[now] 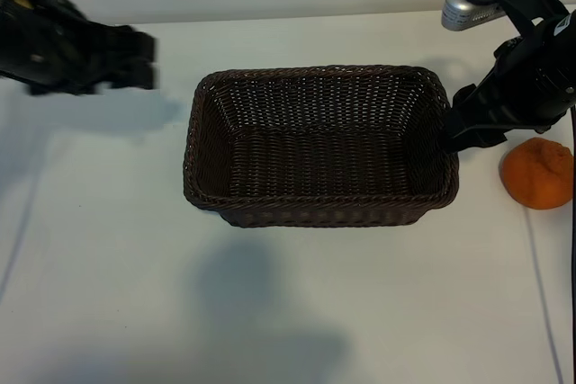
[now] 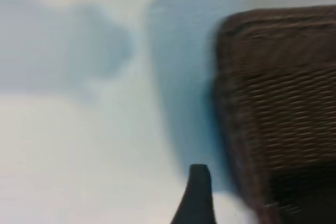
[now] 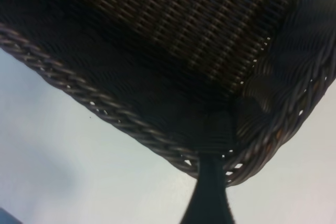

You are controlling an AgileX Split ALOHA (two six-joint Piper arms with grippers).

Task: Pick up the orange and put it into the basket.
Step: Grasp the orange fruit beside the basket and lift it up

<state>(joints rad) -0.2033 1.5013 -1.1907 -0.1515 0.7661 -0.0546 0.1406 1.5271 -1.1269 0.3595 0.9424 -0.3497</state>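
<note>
The orange (image 1: 537, 173) lies on the white table at the far right, just right of the basket (image 1: 315, 213) and apart from it. The dark brown wicker basket stands in the middle of the table with nothing in it. My right gripper (image 1: 456, 129) hangs open at the basket's right end wall, up and left of the orange, holding nothing. In the right wrist view one finger (image 3: 210, 192) reaches a corner of the braided rim (image 3: 105, 108). My left gripper (image 1: 144, 62) is open and hovers at the back left, clear of the basket (image 2: 283, 87). One of its fingers (image 2: 198, 195) shows over bare table.
The white table (image 1: 288, 312) stretches in front of the basket and to its left. A silver and black camera mount (image 1: 477, 6) sticks out above the right arm. The orange sits close to the table's right side.
</note>
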